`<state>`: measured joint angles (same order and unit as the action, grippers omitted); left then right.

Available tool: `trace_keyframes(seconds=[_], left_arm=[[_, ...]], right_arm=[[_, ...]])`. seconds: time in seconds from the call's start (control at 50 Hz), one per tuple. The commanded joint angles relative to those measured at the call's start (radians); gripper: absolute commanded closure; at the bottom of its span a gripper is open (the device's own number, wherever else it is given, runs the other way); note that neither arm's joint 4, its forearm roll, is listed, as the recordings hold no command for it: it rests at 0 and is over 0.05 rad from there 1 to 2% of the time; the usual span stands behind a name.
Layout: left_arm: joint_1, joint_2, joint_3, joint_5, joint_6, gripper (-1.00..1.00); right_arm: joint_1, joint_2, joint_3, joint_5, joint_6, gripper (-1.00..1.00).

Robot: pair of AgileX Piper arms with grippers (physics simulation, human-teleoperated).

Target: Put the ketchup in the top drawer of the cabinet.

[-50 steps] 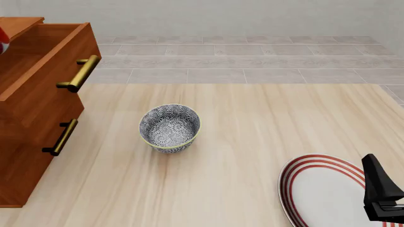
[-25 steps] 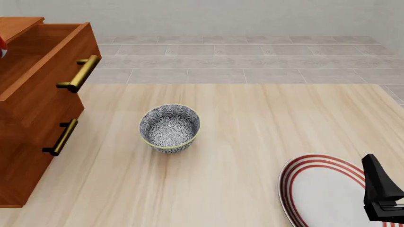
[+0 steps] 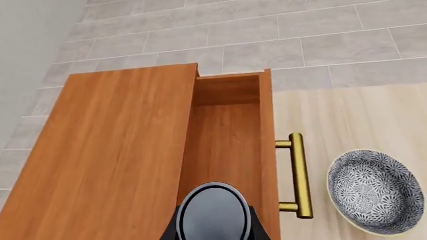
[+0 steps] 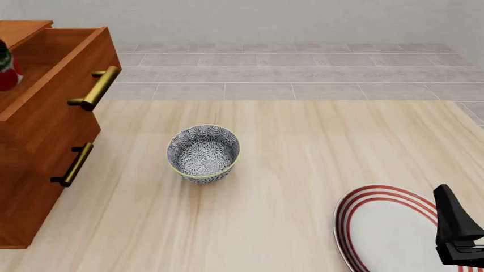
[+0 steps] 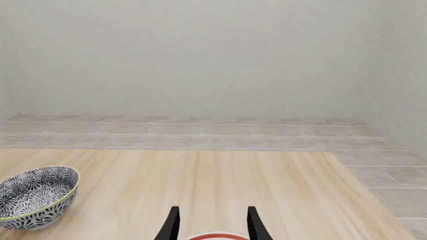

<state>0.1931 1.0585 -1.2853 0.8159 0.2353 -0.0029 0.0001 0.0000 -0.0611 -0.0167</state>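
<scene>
- Ketchup (image 4: 7, 72) shows at the far left edge of the front view, inside the open top drawer (image 4: 53, 85); only a part of its red and green label is visible there.
- From the left wrist view we see its dark grey lid from above, and the left tool (image 3: 213, 227) around it appears as dark pieces on both sides of the can, so we judge it is clenched on the can.
- We cannot tell if the can already touches the drawer floor or hangs above it.
- We think the can is held upright so that it can stand inside when let go.
- Cabinet (image 4: 34, 170) stands at the left of the tabletop (image 4: 302, 170), and its top drawer is pulled out over the lower one, which gives room to lower the can from above.
- Patterned bowl (image 4: 203, 153) stands on the tabletop near the cabinet, apart from it, and is not part of this job.
- At the right, the striped plate (image 4: 386, 226) lies below the right tool (image 5: 211, 225), whose fingers are spread and hold nothing; we judge it only waits.
</scene>
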Motion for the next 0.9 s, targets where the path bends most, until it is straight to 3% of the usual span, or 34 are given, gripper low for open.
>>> trace_keyframes(seconds=[0.02,0.9], left_arm=[[0.005,0.032,0.005,-0.028,0.021,1.00],[-0.028,0.042,0.064,-0.068,0.024,1.00]], right_arm=[[0.000,0.000,0.000,0.000,0.000,-1.00],[0.000,0.000,0.000,0.000,0.000,-1.00]])
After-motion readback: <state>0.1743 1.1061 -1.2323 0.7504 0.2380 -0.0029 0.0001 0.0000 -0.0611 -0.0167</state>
